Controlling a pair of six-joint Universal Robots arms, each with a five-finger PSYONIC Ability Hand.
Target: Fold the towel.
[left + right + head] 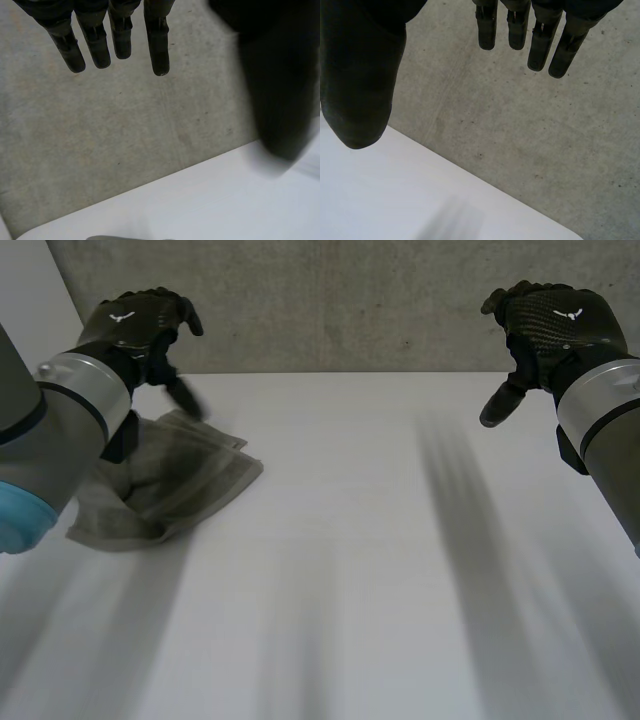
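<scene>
Nearest to us lies the white table [380, 570], its broad front bare and crossed by soft shadows. On its left side, partly under the left arm [60, 430], we see the towel [190, 485]: a grey cloth lying loosely doubled in uneven layers, its edges not lined up, one corner pointing toward the middle of the table. Beyond the table's far edge rises a rough grey concrete wall [350, 300], with a pale panel beside it at the far left.

The left hand [140, 325] hangs in the air over the towel's far side, back upward, near the table's far edge. In its wrist view we find its fingers [95, 47] straight and spread toward the wall, the thumb [280, 90] standing apart; it is released and holds nothing.

The right hand [545, 320] is raised at the far right of the table, well apart from the towel, at the end of the right arm [605, 410]. Its fingers [540, 45] reach straight out against the wall and its thumb [360, 95] hangs down over the table's edge; it too is loose, with nothing in its grasp.
</scene>
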